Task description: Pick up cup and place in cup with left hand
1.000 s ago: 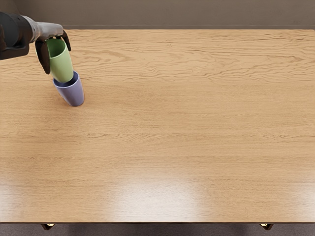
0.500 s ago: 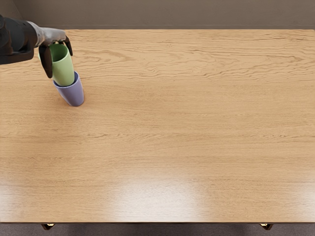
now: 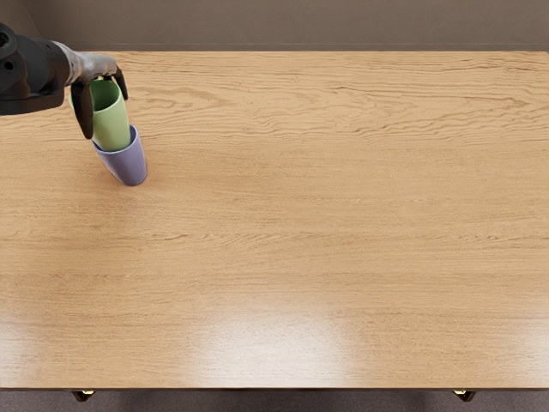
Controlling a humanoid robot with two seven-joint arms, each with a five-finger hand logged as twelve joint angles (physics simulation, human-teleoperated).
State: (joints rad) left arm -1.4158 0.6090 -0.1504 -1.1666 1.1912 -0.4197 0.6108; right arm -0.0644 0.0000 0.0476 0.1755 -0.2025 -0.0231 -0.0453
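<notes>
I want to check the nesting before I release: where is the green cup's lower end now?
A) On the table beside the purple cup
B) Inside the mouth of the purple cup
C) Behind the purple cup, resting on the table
B: the near rim of the purple cup hides the bottom of the green cup, whose upper part is between the fingers of the left hand.

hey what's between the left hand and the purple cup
The head view shows the green cup there, held by the left hand, its lower end in the purple cup.
</notes>
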